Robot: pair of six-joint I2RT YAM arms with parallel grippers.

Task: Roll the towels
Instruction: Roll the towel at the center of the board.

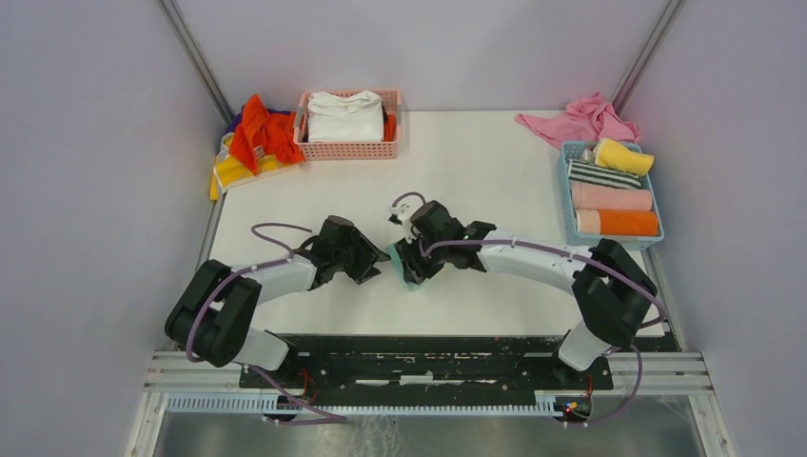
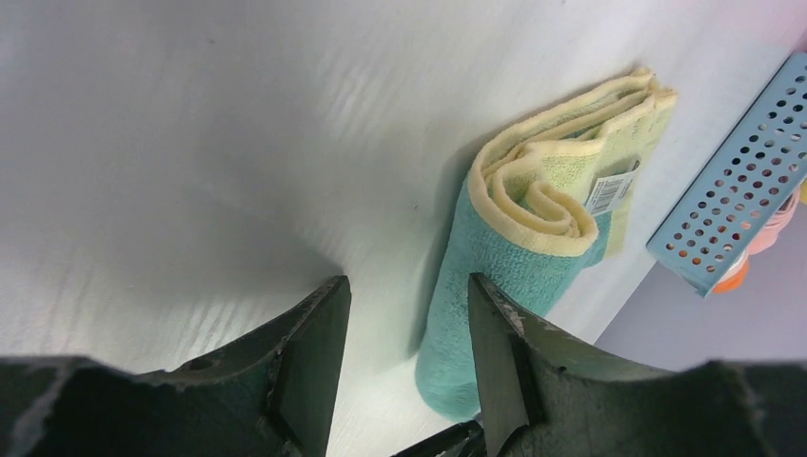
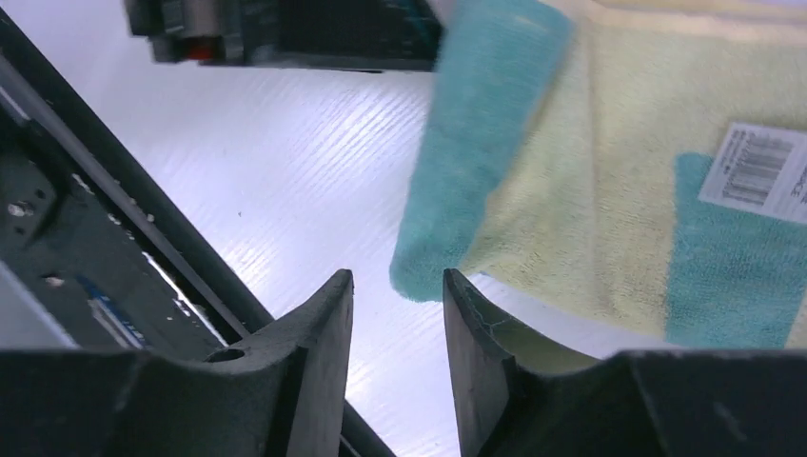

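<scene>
Though loose at one end, teal-and-yellow towel roll (image 2: 519, 257); left pincer (image 2: 404, 352) and right pincer (image 3: 398, 343) apart

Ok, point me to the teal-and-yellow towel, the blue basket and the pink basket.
teal-and-yellow towel (image 2: 476, 276): left wrist view, on its teal outer layer.
blue basket (image 2: 733, 181): left wrist view, on its perforated side wall.
pink basket (image 1: 347, 149): top view, on its near wall.

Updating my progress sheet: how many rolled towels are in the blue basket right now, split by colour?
In the blue basket:
yellow roll: 1
black-and-white striped roll: 1
pink roll: 1
orange roll: 1
Total: 4
</scene>
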